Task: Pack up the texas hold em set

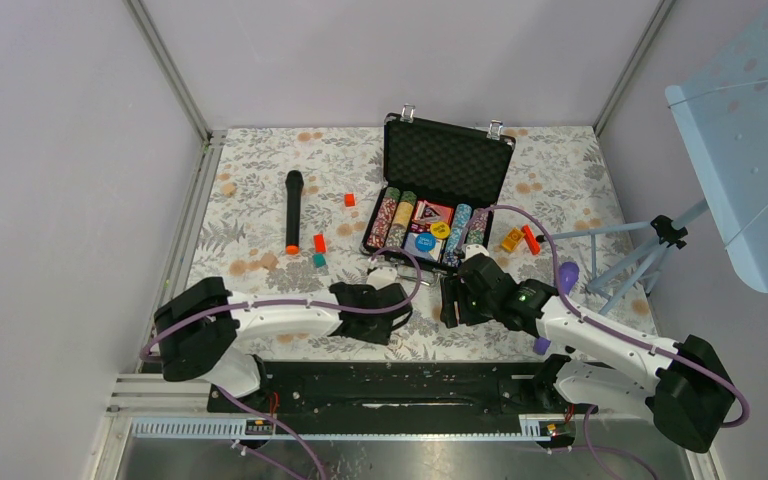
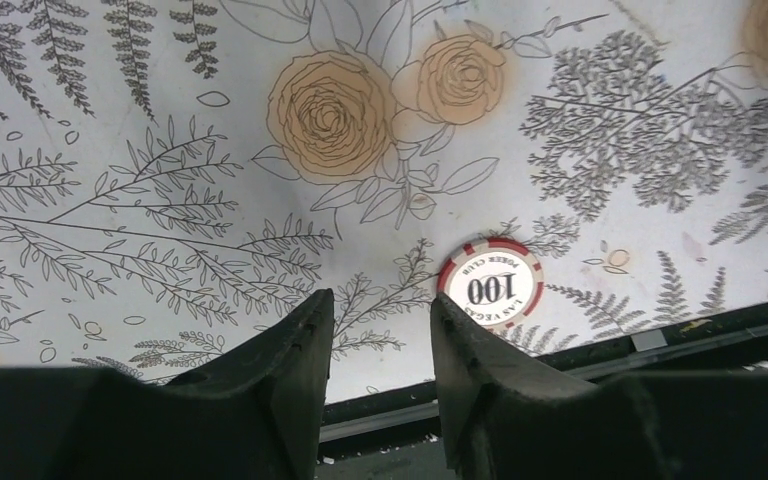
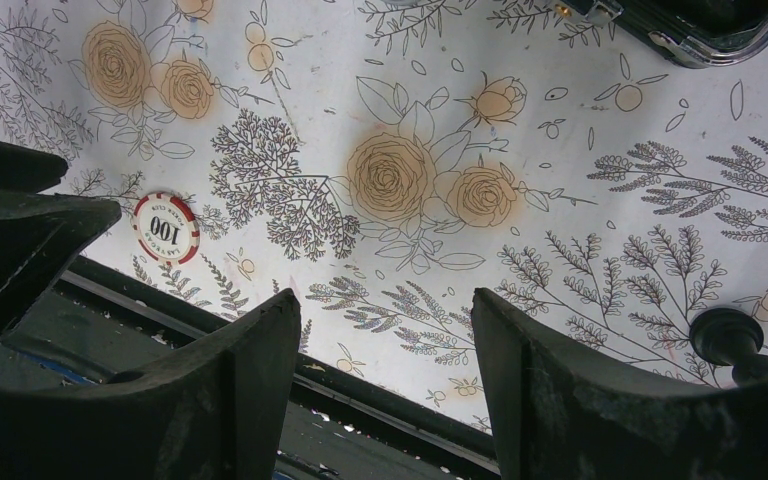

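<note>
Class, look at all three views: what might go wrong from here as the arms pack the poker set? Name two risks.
1. The 100 chip lies flat on the cloth, beside one finger of the open left gripper and not between the jaws. Closing now would likely miss or nudge it.
2. The chip sits near the black rail at the table's near edge, so a push might send it over.

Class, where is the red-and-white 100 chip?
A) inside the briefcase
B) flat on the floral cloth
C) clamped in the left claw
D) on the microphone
B: the 100 chip lies flat on the floral cloth beside the left claw, which is open and holds nothing.
</note>
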Controlling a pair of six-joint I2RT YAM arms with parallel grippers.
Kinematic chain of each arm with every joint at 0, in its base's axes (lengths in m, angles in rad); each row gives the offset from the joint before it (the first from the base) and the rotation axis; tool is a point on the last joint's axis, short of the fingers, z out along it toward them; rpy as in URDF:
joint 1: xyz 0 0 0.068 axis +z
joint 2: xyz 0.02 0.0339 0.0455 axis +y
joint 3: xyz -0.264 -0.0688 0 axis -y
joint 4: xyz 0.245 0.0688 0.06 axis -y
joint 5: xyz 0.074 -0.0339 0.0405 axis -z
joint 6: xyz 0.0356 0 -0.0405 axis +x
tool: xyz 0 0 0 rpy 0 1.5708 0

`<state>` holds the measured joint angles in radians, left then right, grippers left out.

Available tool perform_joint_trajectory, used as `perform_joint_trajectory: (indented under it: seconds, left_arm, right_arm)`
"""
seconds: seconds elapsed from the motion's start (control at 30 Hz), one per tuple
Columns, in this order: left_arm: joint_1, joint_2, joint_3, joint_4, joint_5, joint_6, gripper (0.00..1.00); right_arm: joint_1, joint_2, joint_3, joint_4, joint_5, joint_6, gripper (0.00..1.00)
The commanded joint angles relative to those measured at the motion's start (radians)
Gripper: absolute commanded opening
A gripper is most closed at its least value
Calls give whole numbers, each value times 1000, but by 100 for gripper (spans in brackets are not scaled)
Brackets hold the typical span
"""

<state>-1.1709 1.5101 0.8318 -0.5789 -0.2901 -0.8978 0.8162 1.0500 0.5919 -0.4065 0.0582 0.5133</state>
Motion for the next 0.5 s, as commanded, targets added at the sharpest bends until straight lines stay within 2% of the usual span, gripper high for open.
perform_joint_trajectory:
  seconds: [0.0,0.1,0.17,0.47]
  left_arm:
    - [-1,-74,19,59,32,-1,41]
    - [-5,-101,6,100,51,2,43]
    - [-8,-102,4,110,57,1,49]
    - [-48,-2,48,110,66,-5,62]
  right_arm:
    - [5,-16,27,7,3,12,70]
    - [5,-30,26,-20,56,28,70]
    - [-1,-37,25,-28,74,34,71]
    - [-15,-40,20,-28,57,34,71]
